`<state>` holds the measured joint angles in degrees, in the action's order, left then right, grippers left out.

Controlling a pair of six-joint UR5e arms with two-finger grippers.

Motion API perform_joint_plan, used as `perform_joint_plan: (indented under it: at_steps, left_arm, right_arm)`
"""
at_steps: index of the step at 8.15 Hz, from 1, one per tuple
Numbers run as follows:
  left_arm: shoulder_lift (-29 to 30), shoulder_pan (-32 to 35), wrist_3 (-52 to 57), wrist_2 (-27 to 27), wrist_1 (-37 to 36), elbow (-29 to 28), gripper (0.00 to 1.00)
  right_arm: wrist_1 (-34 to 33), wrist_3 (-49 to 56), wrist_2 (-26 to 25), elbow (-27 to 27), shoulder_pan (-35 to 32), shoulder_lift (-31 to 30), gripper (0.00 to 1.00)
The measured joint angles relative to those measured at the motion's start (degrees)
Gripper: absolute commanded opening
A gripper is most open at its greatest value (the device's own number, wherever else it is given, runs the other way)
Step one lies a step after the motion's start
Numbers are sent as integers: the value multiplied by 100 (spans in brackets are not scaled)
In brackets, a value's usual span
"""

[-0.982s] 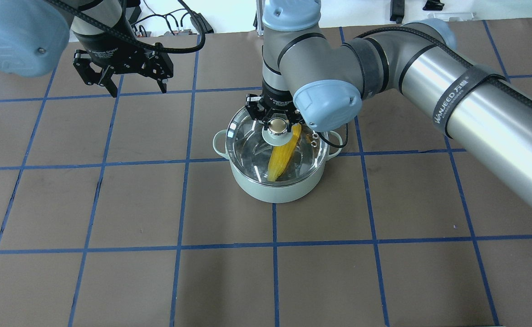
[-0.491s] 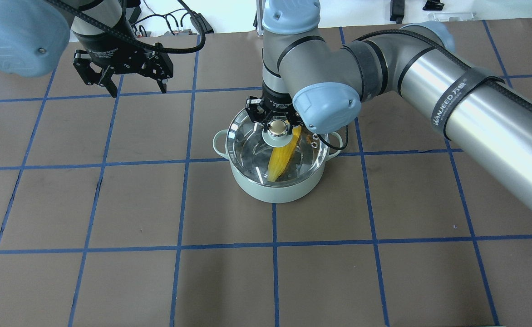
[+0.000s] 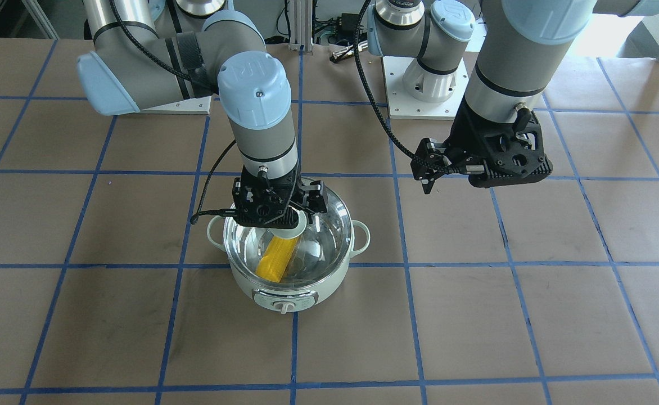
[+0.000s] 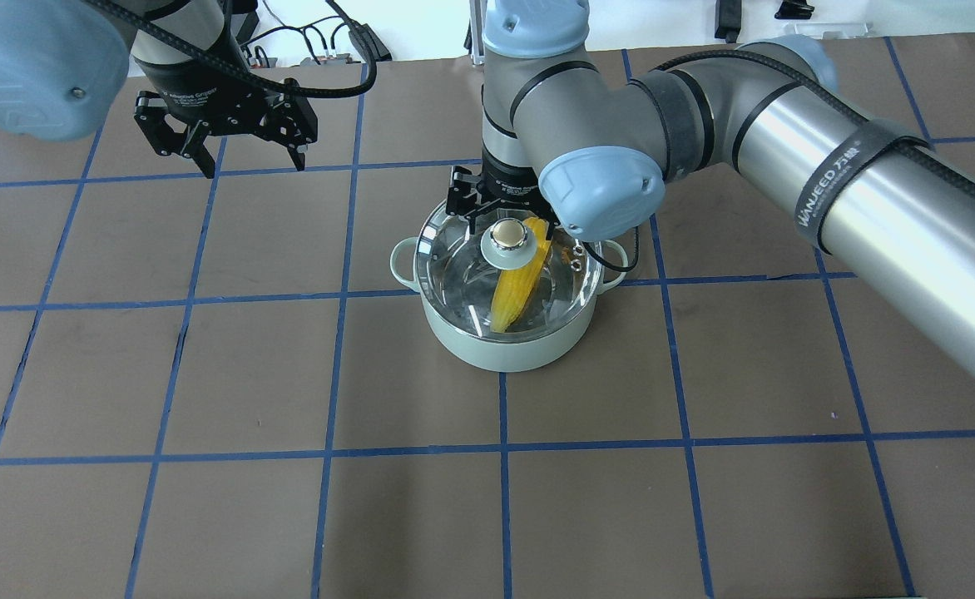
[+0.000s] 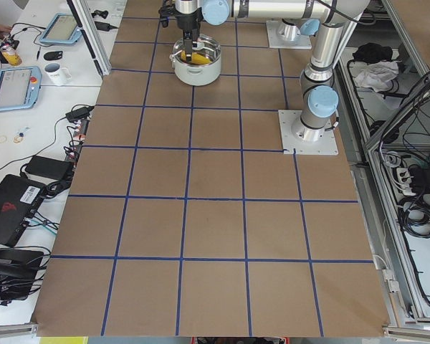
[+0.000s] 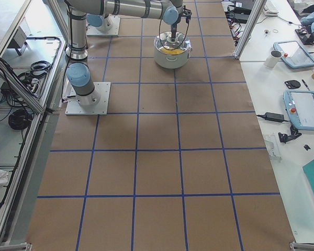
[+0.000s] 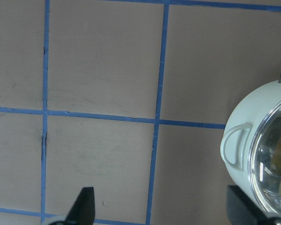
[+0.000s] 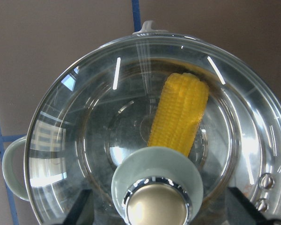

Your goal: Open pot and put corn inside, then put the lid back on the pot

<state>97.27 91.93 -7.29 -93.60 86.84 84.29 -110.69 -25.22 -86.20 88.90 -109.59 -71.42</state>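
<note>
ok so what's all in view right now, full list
pot: 1, pale mint green, mid-table on a blue tape crossing
lid: 1, clear glass with a green base and metallic knob, on the pot
corn: 1, yellow, inside the pot under the lid, lying at a slant
table: 1, brown with a blue tape grid, under everything
mug: 1, white, on the side bench beyond the table
screen units: 2, blue with grey screens, on the same bench
left tool: 1, black, open and empty, above bare table away from the pot
right tool: 1, black, open, over the lid with a finger on each side of the knob, not clamping it
</note>
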Motion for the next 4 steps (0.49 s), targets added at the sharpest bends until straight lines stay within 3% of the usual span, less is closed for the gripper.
perform_joint_plan:
  at_steps: [4]
  left_arm:
    - [7, 0, -2, 0, 0, 0, 100]
  right_arm:
    - [117, 424, -377, -42, 100, -713, 100]
